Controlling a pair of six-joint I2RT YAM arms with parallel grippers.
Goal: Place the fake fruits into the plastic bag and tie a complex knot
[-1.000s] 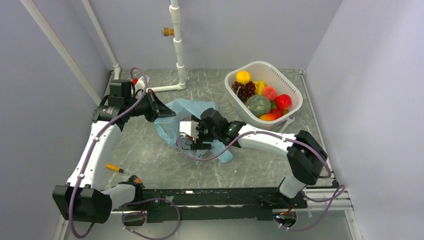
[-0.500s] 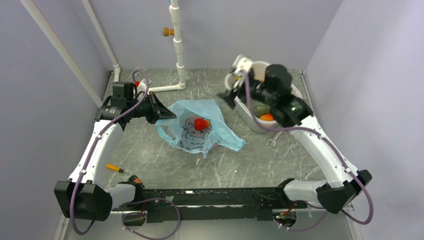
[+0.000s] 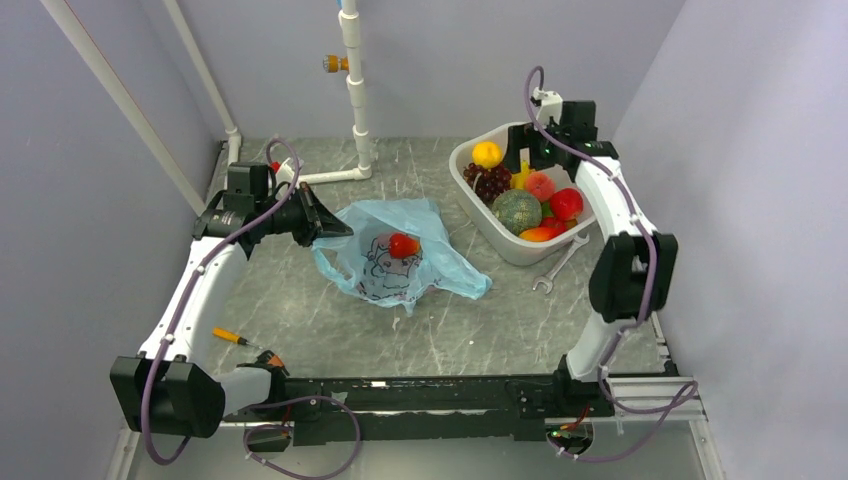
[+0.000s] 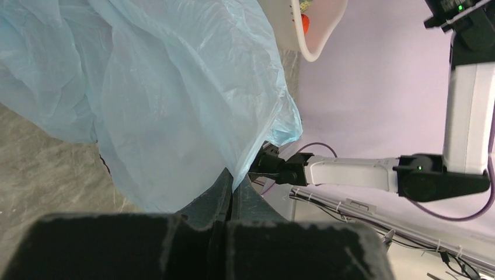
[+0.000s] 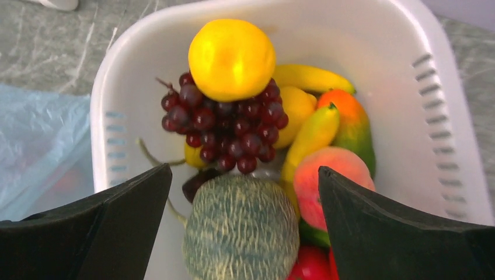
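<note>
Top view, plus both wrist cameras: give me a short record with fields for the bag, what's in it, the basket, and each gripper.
plastic bag: light blue, crumpled mid-table, no knot seen
in bag: one red fruit
basket: white, far right of table, holding grapes, melon, peach and other fruits
left gripper: shut on the plastic bag's edge
right gripper: open, above the basket, holding nothing
</note>
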